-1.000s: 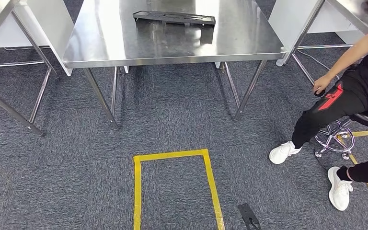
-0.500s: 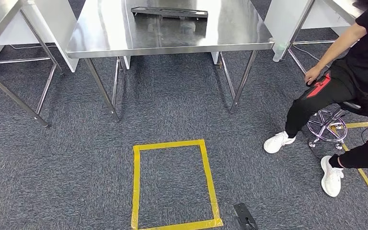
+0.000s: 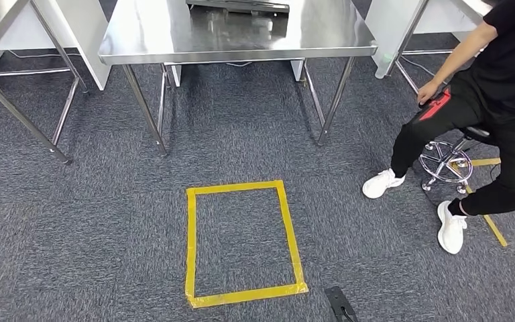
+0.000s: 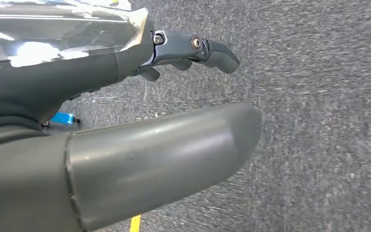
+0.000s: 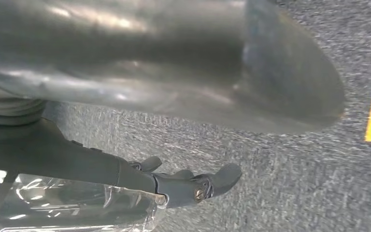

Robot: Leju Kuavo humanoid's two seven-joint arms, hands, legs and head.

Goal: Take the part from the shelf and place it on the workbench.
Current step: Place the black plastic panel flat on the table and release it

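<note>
A flat dark part (image 3: 238, 5) lies on the steel workbench (image 3: 147, 40) at the far edge of the head view, half cut off by the picture's top. My left hand (image 4: 149, 154) hangs over grey carpet with its dark fingers (image 4: 207, 48) stretched out apart from the thumb, and it holds nothing. My right hand (image 5: 183, 72) hangs the same way, its fingers (image 5: 198, 186) straight and nothing in them.
A yellow tape rectangle (image 3: 191, 241) marks the carpet in front of me. A person in black (image 3: 503, 87) sits on a wheeled stool (image 3: 448, 161) at the right, feet out on the floor. Another steel table's legs (image 3: 20, 114) stand at the left.
The whole picture has shifted: workbench and tape rectangle now sit higher in the head view, so the camera has moved. The part lies as before on the workbench.
</note>
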